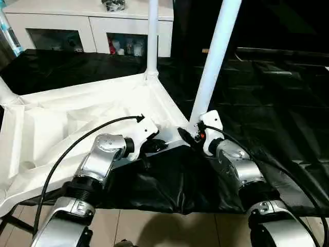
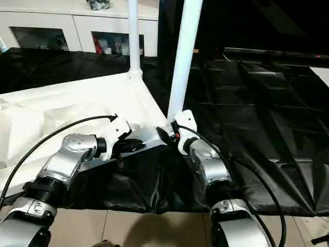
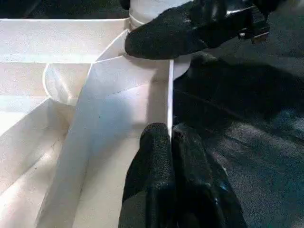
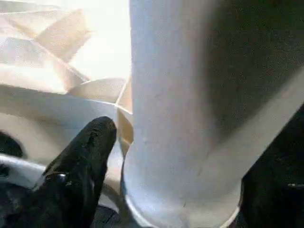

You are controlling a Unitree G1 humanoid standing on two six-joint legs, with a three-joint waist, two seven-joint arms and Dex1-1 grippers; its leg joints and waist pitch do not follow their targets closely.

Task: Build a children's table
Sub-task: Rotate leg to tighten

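Note:
The children's table top [image 1: 56, 121] lies upside down on a black sheet, white and rimmed. Three white legs stand in its corner sockets: one at the far corner [image 1: 152, 41], one at the left edge [image 1: 6, 92], and one at the near right corner [image 1: 213, 56]. My left gripper [image 3: 170, 130] is shut on the thin rim of the top, just beside that near right corner. My right gripper [image 1: 193, 135] straddles the base of the near right leg [image 4: 180, 95]. One of its fingers [image 4: 88, 161] stands a little apart from the leg.
A white cabinet with glass doors [image 1: 87, 23] stands behind the table top. The black sheet [image 1: 272, 98] spreads wrinkled to the right. Its front edge hangs over a tiled floor [image 1: 169, 226]. Black cables run along both forearms.

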